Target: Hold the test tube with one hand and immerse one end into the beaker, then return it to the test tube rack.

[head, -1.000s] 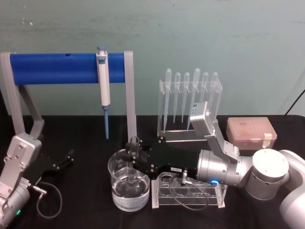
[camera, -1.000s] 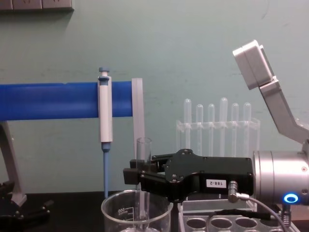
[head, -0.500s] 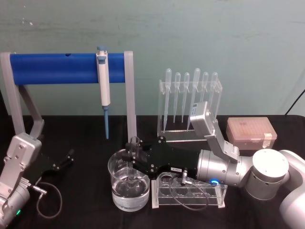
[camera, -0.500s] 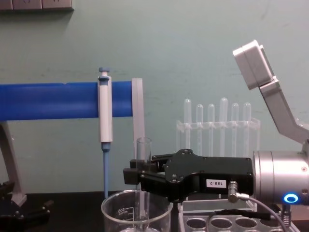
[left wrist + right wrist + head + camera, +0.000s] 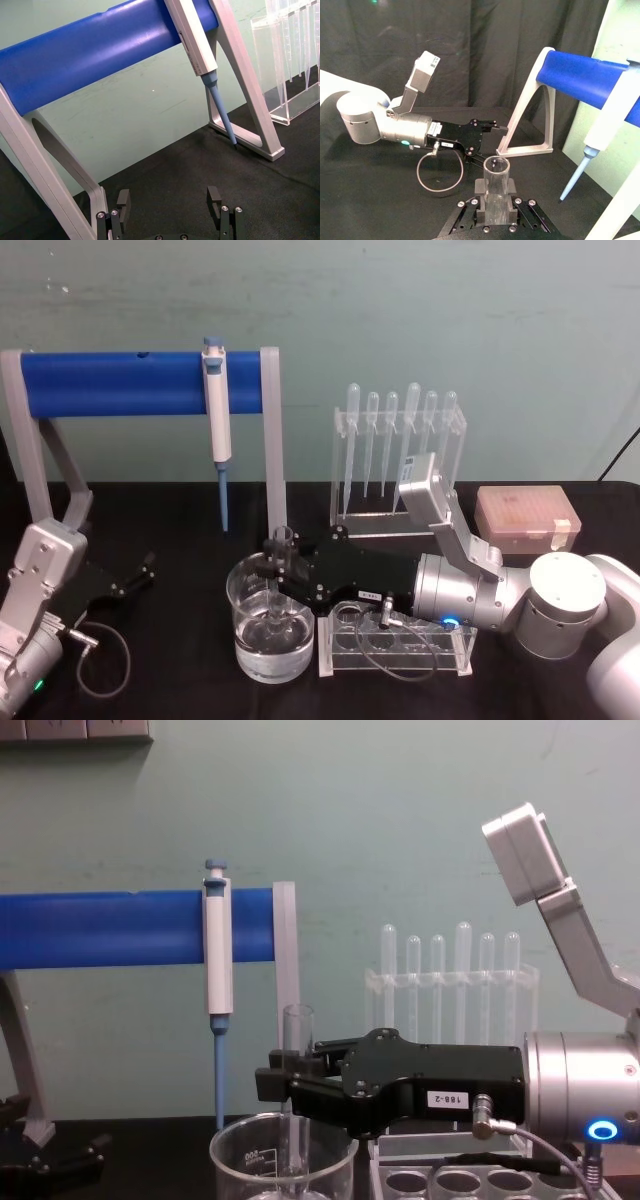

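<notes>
Reaches in level with right hand (image 5: 279, 567), clamped around upright test tube (image 5: 282, 539) dipped into beaker (image 5: 258, 648); holds left hand (image 5: 170, 201) low, spread, empty.

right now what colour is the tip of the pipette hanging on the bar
The pipette tip is light blue; clearest in the left wrist view.

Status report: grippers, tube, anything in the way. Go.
Right gripper shut on test tube, upright, lower end inside beaker. Left gripper open, parked far left. Rack beside beaker, nothing between.
</notes>
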Tool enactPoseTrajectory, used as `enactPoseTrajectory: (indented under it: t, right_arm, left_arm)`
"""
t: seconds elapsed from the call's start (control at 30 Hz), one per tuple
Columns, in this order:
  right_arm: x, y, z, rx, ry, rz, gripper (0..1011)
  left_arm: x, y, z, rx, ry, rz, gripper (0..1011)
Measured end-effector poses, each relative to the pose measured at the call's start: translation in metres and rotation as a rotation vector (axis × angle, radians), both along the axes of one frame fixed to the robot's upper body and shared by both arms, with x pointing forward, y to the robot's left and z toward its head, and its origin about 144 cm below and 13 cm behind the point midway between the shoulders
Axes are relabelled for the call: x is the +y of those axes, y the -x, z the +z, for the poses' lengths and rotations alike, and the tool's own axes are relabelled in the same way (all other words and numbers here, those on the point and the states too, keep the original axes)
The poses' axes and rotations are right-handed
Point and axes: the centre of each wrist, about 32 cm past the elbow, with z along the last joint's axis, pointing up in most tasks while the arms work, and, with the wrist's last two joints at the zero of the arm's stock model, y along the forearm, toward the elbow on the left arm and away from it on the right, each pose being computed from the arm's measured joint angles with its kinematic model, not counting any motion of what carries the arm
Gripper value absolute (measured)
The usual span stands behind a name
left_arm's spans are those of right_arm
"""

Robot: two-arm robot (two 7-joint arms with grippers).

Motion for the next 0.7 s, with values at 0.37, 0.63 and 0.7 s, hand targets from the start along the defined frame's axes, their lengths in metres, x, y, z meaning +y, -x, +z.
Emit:
enactPoseTrajectory:
  t: [0.37,0.63,0.7]
  right_arm:
    - [0.0,0.0,0.0,0.0,0.0,0.0,226]
    - [0.0,0.0,0.0,0.0,0.0,0.0,227]
    - [0.0,0.0,0.0,0.0,0.0,0.0,227]
  left_arm:
    - [0.0,0.0,0.0,0.0,0.0,0.0,1000]
    - [0.0,0.0,0.0,0.0,0.0,0.0,1000]
    - [0.0,0.0,0.0,0.0,0.0,0.0,1000]
